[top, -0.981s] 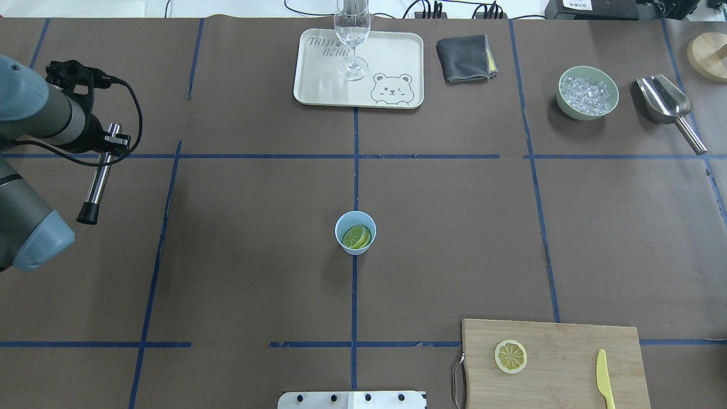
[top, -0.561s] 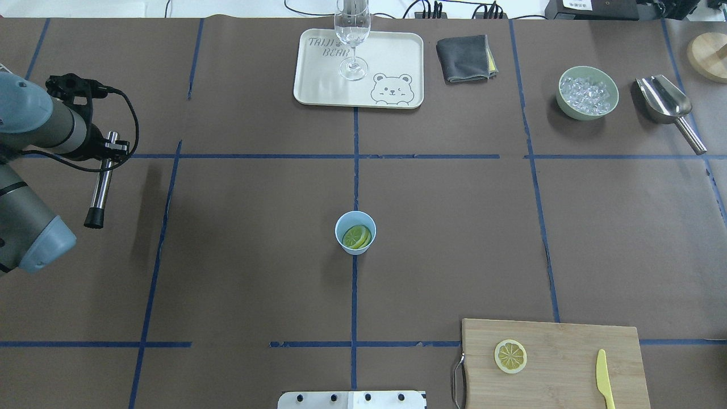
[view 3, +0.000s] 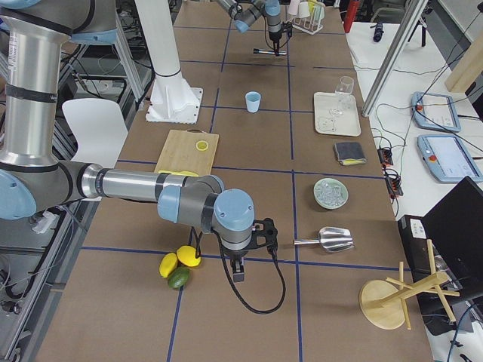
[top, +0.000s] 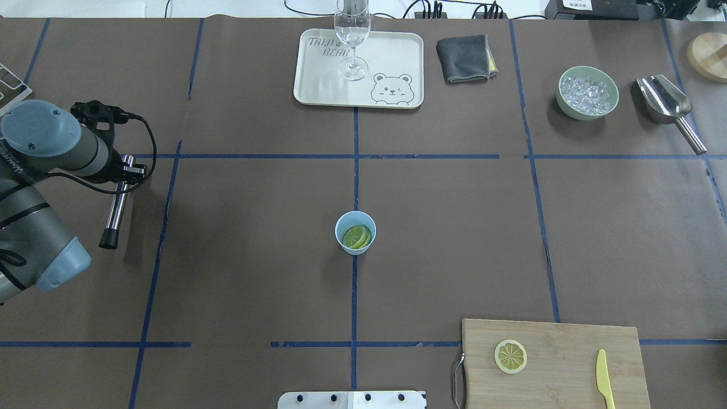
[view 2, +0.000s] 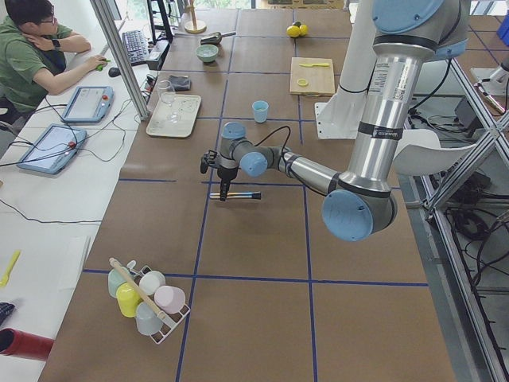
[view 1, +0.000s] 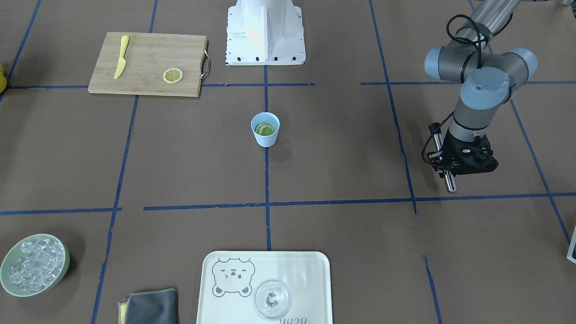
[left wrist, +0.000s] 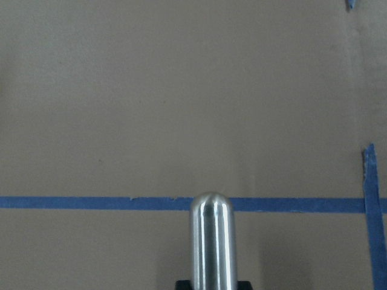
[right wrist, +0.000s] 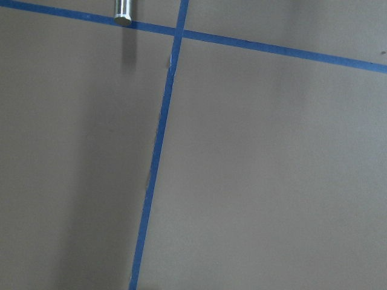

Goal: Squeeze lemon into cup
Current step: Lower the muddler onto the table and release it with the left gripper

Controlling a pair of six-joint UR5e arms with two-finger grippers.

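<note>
Left gripper (view 1: 454, 162) clamps steel rod (top: 116, 199); right gripper (view 3: 238, 275) only side-on, open or shut unclear — holds nothing; lemon (top: 356, 237) in cup (view 1: 265, 138)

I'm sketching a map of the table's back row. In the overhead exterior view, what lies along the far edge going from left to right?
tray → grey cloth → green bowl of ice → metal scoop

The cup (top: 355, 232) is ringed by open table (top: 255, 238) on every side, the tray (top: 318, 85), glass (top: 352, 34), board (top: 568, 352) and the rod (top: 113, 210) held by the left gripper (top: 127, 170) being set well apart.
</note>
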